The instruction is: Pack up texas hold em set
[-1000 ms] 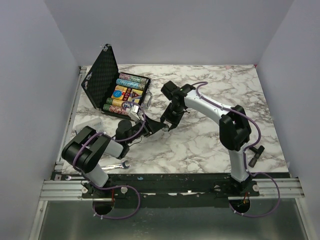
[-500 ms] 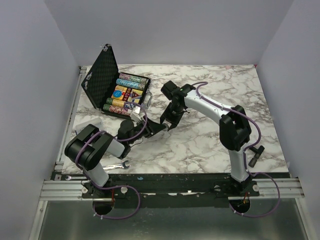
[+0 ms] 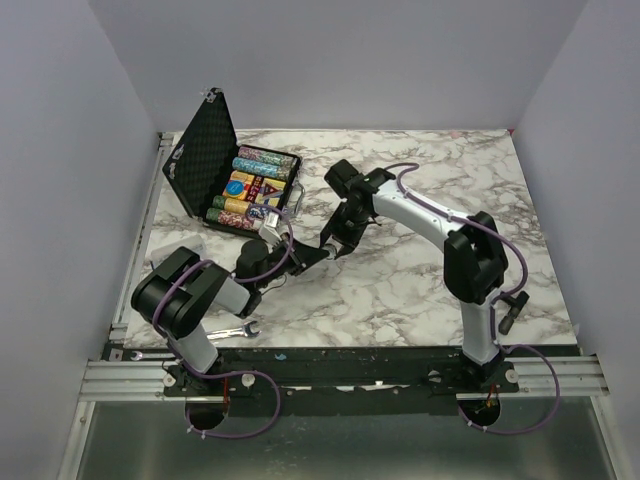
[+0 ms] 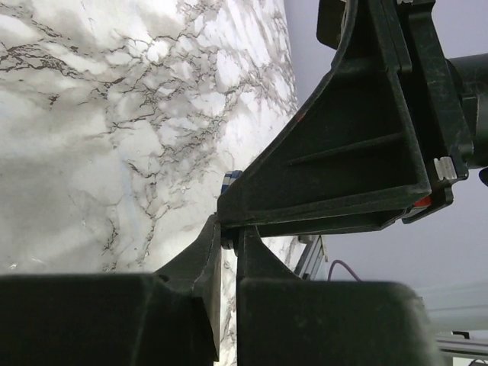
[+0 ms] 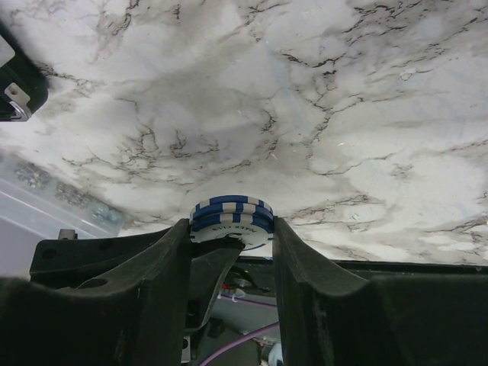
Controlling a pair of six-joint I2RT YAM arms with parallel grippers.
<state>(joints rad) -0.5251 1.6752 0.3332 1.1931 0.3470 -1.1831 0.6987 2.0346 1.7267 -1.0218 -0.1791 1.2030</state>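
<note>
Two arms meet over the marble table [image 3: 420, 290], a little left of its middle. At the back left the black case [image 3: 203, 150] stands open, with its lid leaning up and away to the left. Chip rows [image 3: 262, 160] fill the tray, and the card box [image 3: 238, 184] sits among them. Near the front left, beside the left arm's base, a wrench [image 3: 236, 332] lies flat on the marble.

The left gripper [image 3: 318, 253] lies low and points right, just off the case's front corner. In its own wrist view its fingers [image 4: 210, 252] are pressed together, with only a slit between them. Whether anything thin is pinched there cannot be told. Their tips sit right against a finger of the right gripper [image 3: 333, 245].

That gripper comes in from the right and clamps a small stack of blue-white chips [image 5: 231, 216] between its fingertips. An edge of the stack peeks out in the left wrist view. The stack is outside the case, near its front right side. It is held clear of the marble.
</note>
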